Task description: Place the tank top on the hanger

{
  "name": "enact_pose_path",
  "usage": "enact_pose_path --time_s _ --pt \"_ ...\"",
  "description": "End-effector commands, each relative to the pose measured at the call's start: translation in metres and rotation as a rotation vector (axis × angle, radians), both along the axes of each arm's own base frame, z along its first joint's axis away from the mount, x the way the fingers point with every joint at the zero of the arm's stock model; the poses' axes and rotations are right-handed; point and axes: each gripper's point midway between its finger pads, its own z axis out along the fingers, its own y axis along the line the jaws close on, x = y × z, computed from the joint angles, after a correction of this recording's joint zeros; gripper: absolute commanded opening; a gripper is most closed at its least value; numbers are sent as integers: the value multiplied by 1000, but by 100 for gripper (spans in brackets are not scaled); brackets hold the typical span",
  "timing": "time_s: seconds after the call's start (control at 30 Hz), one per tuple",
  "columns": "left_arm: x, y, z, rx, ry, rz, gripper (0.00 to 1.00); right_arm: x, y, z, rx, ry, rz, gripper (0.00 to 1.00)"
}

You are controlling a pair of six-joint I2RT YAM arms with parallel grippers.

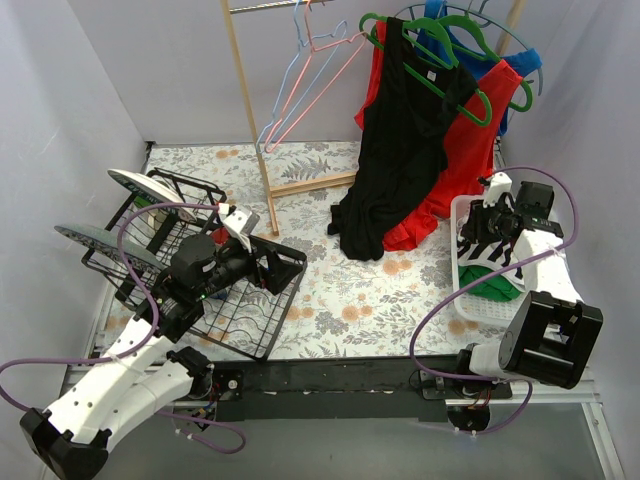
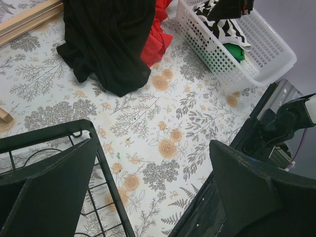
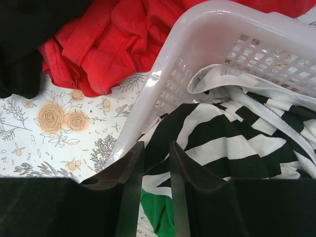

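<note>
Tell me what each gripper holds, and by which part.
Right gripper holds nothing yet, closing on the tank top at a striped fold of its body, inside the basket. Left gripper is open, holding nothing.

Bright, even, diffuse light in all views; shadows on the table (image 1: pixel 330 290) are soft and faint. Glare streaks on the white basket rim (image 3: pixel 160 74). The black top (image 1: pixel 395 150) is crushed to flat black. In the right wrist view the near fingers (image 3: pixel 128 182) are dark and slightly soft, the striped top (image 3: pixel 232 143) sharp.
</note>
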Motion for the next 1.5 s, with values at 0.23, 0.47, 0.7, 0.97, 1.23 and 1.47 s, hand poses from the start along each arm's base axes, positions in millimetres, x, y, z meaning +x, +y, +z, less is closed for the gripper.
enact_pose_path --time_s 0.23,0.47,0.7,0.97,1.23,1.47 --pt "-6 -1 7 -43 -3 -12 98 0 13 1 95 43 20 14" --pt "-6 0 6 -43 2 -12 98 2 7 23 55 -22 -3 1" --pt "-6 -1 12 -48 -5 -13 98 -2 3 113 -28 -251 -30 1" --pt "-3 -6 17 -46 -9 -30 98 -13 12 174 -32 -305 21 1" --pt "-6 -4 18 -53 -9 -26 98 -13 0 72 -71 -110 35 77" --pt "-5 -3 12 -49 3 -17 98 -5 -13 21 -94 -13 1 73"
